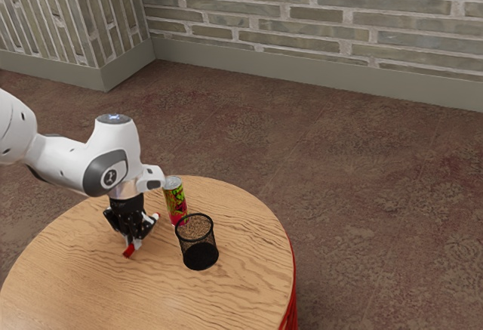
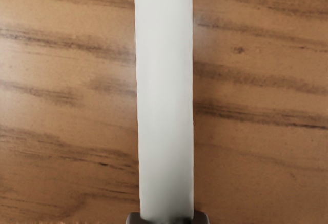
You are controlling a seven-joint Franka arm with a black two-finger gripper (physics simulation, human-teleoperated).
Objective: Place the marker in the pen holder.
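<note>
Low over the table, my gripper (image 1: 136, 238) has the marker (image 1: 129, 250) between its fingers. The marker's red end points toward the exterior view's bottom, and its pale other end shows on the pen holder's side. In the wrist view the white marker (image 2: 165, 101) runs up from my gripper (image 2: 167, 218), with a dark fingertip against each side of it. Whether the marker touches the table cannot be told. The pen holder (image 1: 199, 254), a black mesh cup, stands upright toward the exterior view's right, apart from the marker.
A green and red can (image 1: 176, 203) stands behind the pen holder, close to the hand. The round wooden table (image 1: 226, 300) has its curved edge beyond the can and the holder. Bare wood lies in front of the gripper.
</note>
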